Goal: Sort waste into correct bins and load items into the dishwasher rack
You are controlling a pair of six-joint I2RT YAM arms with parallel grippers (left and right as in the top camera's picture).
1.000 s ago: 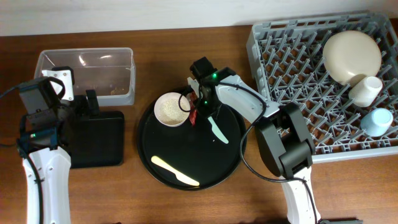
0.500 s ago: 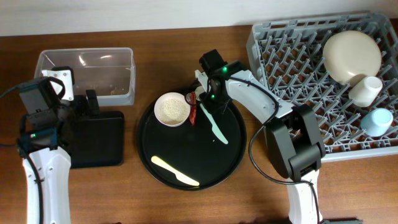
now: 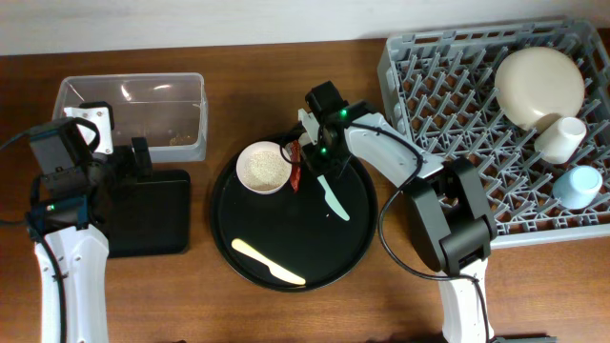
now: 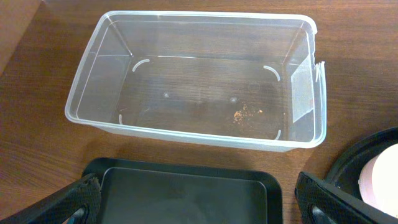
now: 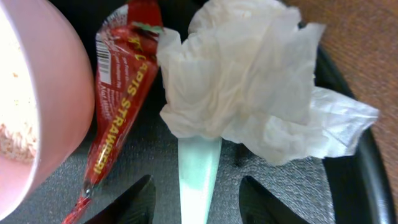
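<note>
Hovering low over the round tray [image 3: 286, 229], the right gripper [image 5: 196, 204] is holding its fingers parted, one on each side of the green knife [image 3: 334, 200], and is gripping nothing. The wad [image 5: 242, 87] is lying on one end of that knife at 1 o'clock on the round tray. The wrapper [image 5: 118, 99] is lying just beside it at 12 o'clock, close against the bowl [image 5: 59, 106], which is sitting at 10 o'clock with the grains [image 3: 264, 168] inside. The yellow knife [image 3: 267, 262] is lying at 7 o'clock, well apart from the rest. The left gripper [image 4: 208, 202] is hanging empty, fingers spread wide, above the black tray [image 4: 186, 196], with the tub [image 4: 186, 87] just beyond at 12 o'clock. The tub is holding only a few crumbs, and the visible part of the black tray is showing nothing. The rack [image 3: 448, 105] is standing at 3 o'clock from the round tray and is carrying the plate [image 3: 538, 86], white cup [image 3: 560, 138] and blue cup [image 3: 579, 186] along its 3 o'clock side. Judging by this layout, loading is running about half done: three items are racked, while the bowl and both knives are waiting. Sorting is looking not yet begun, since wad, wrapper and grains are all lying outside the bins. The wad is looking like the likeliest next pick, sitting directly ahead of the parted fingers.
</note>
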